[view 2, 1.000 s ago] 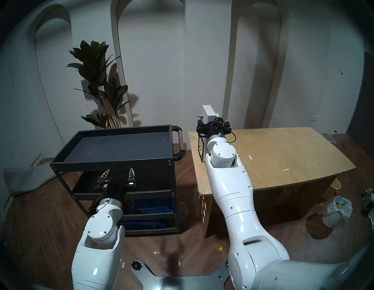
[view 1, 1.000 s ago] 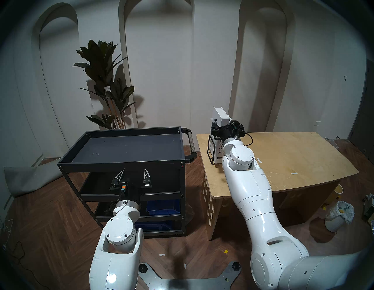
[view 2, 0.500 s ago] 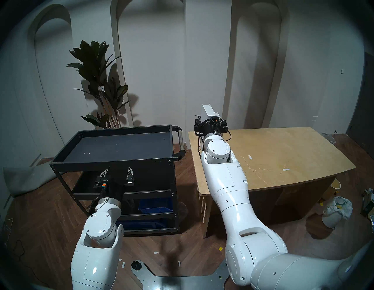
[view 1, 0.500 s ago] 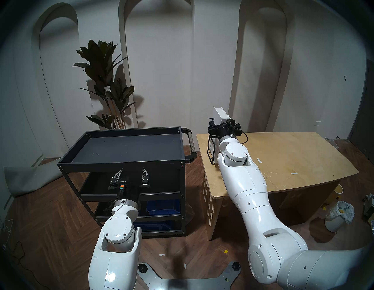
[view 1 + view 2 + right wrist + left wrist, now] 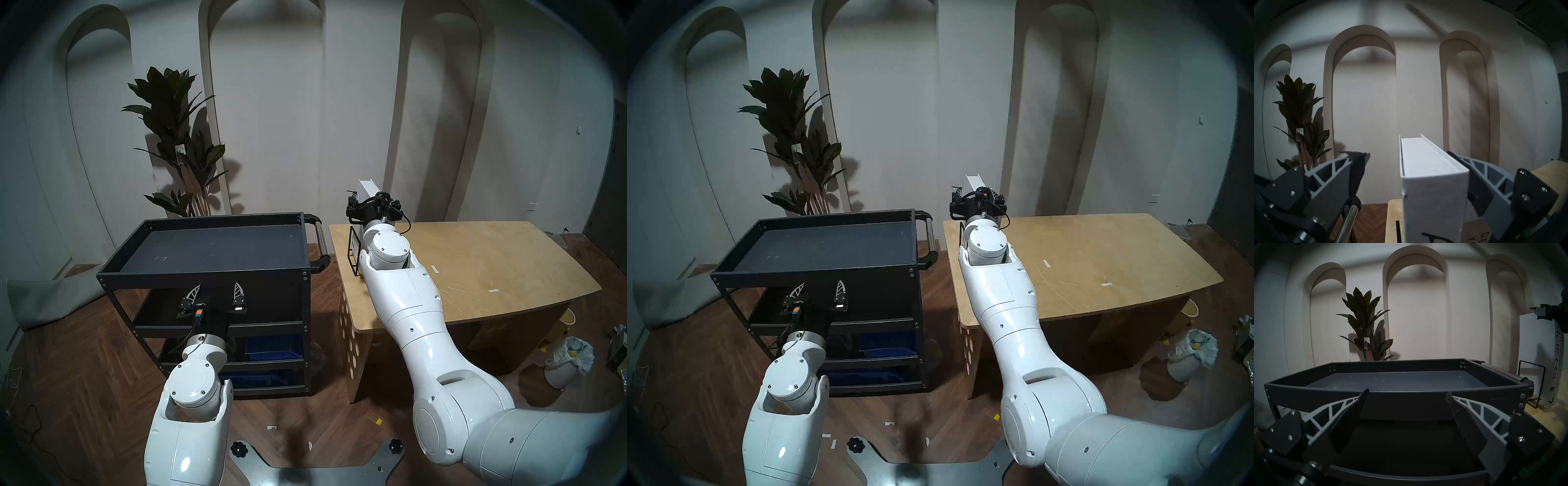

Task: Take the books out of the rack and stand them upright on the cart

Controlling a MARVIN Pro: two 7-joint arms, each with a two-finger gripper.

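1. Nearest, at about seven o'clock in the head view, the left gripper [image 5: 213, 298] hangs level in front of the cart [image 5: 203, 273], just below its top tray rim. Its jaws stand wide apart with nothing between them.

2. Farther out, at about one o'clock, the right gripper [image 5: 1407, 169] straddles the top of the taller book [image 5: 1434, 191]. Its jaws are spread wide. The right finger [image 5: 1480, 185] lies close against the book's right cover, though contact cannot be told; the left finger [image 5: 1349, 171] stands well clear. Nothing is gripped yet.

3. Both books stand in the rack [image 5: 1532, 383] at the left edge of the wooden table [image 5: 475, 258], toward its far corner, just beside the cart's handle. The shorter book [image 5: 1478, 236] sits at the taller one's right and is mostly hidden.

4. The taller book's long axis runs upright, toward twelve o'clock. Its spine, lettered "Arletta", faces the robot.

5. Handling, as a judgement: a thick hardback should be stiff and fairly heavy, with smooth covers that may slip. The grip wants both covers pinched near the spine, centred. Here the book sits off to the right of the open gap.

6. The low wire rack looks light, so it may drag or tip if the book is not lifted straight up.
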